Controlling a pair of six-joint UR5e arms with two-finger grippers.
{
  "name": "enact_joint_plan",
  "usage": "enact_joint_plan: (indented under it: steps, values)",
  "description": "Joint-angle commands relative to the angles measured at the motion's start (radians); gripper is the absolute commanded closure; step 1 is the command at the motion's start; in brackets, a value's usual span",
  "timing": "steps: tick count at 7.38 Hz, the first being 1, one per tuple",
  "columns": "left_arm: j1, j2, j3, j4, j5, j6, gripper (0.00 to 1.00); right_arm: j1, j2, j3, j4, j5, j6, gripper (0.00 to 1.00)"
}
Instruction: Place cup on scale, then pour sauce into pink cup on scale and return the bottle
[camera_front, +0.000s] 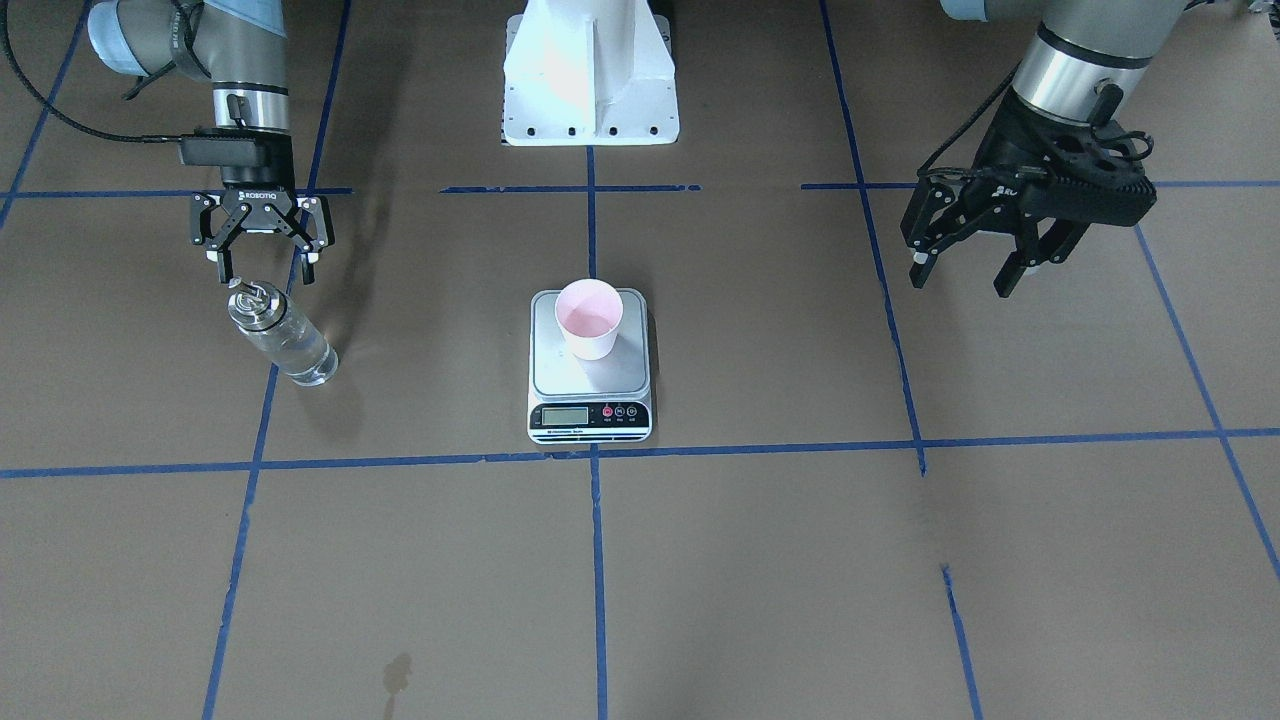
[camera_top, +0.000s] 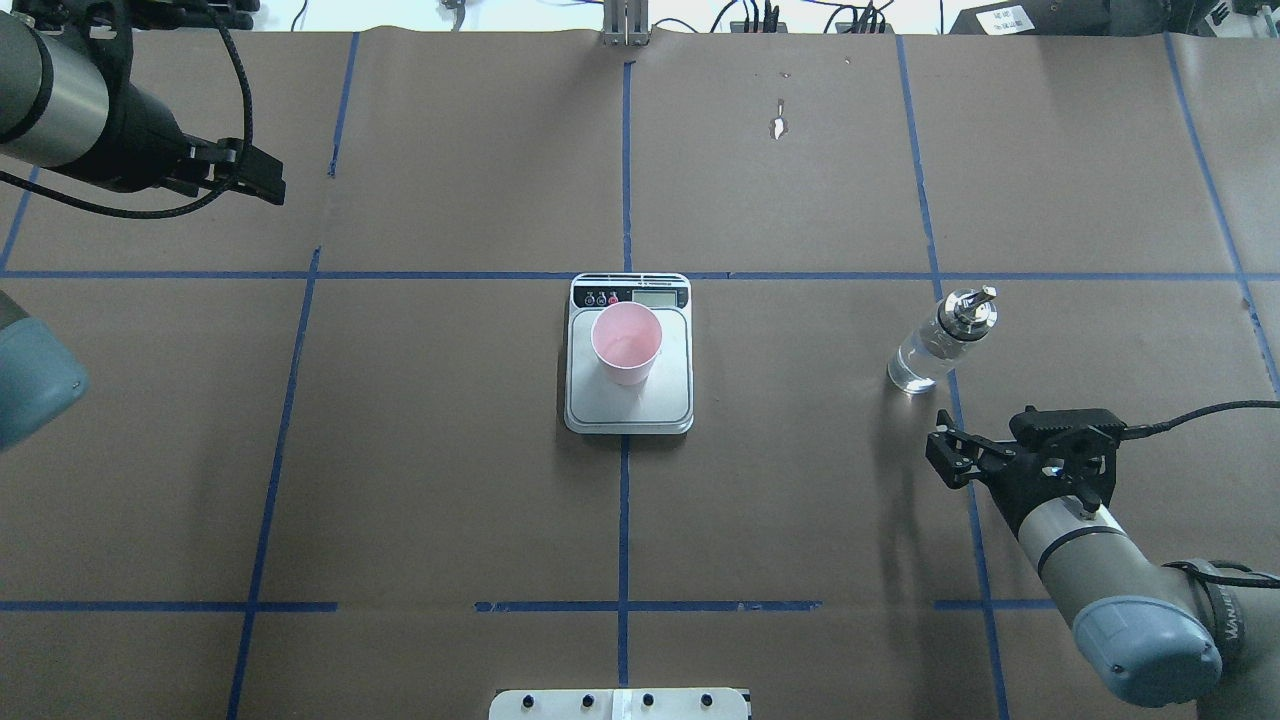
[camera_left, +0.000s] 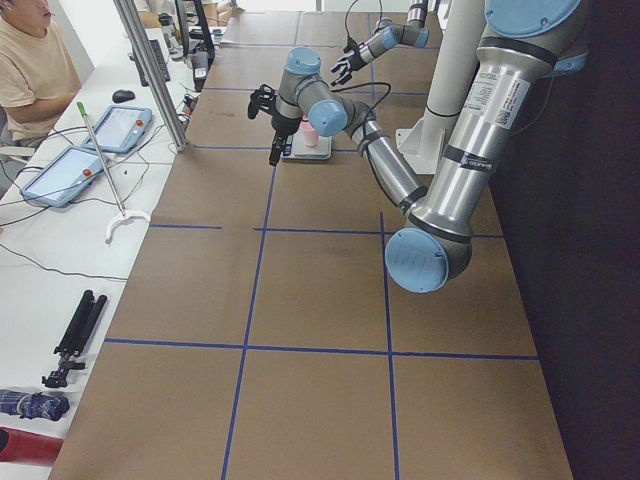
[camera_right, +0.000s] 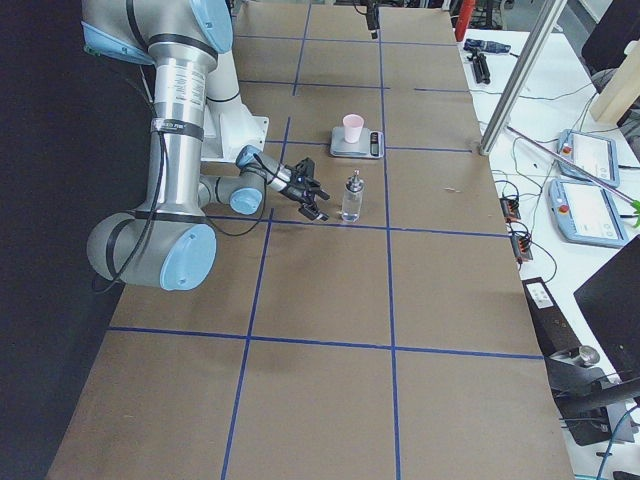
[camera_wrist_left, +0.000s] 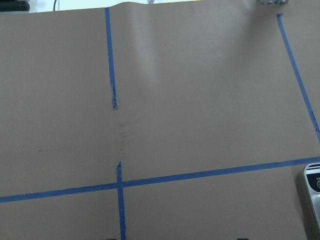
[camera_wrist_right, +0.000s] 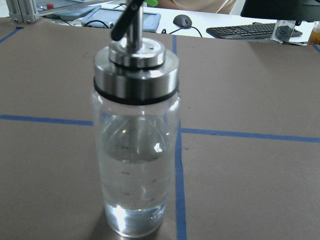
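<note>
Clock directions refer to the overhead view. The scale (camera_top: 632, 408) lies mid-worktop (camera_top: 400, 450), its display strip (camera_top: 655, 296) at 12 o'clock. The cup (camera_top: 626, 343) stands upright on the platform, mouth up, toward 12 o'clock of the platform's middle. The bottle (camera_top: 940, 343) stands at 3 o'clock of the scale, well apart, long axis vertical, spout cap (camera_wrist_right: 136, 70) uppermost, part-filled with clear sauce (camera_wrist_right: 132, 185). The right gripper (camera_front: 264, 270), jaws spread and empty, sits at 6 o'clock of the bottle, near but apart. The left gripper (camera_front: 962, 283), jaws spread and empty, hangs at 10 o'clock of the scale.
</note>
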Motion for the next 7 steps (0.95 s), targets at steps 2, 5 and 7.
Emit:
enact_joint_plan:
  steps: [2,5,7]
  values:
    - [0.0,0.002,0.006,0.0,-0.002,0.0,0.16,0.035,-0.109,0.032,0.006,0.152,-0.109,0.0]
    - [0.002,0.002,0.009,0.0,-0.002,0.0,0.16,0.279,-0.12,-0.003,0.087,0.507,-0.453,0.0]
    - [0.002,0.003,0.027,0.0,-0.009,0.005,0.16,0.61,-0.096,-0.063,0.087,0.855,-0.723,0.0]
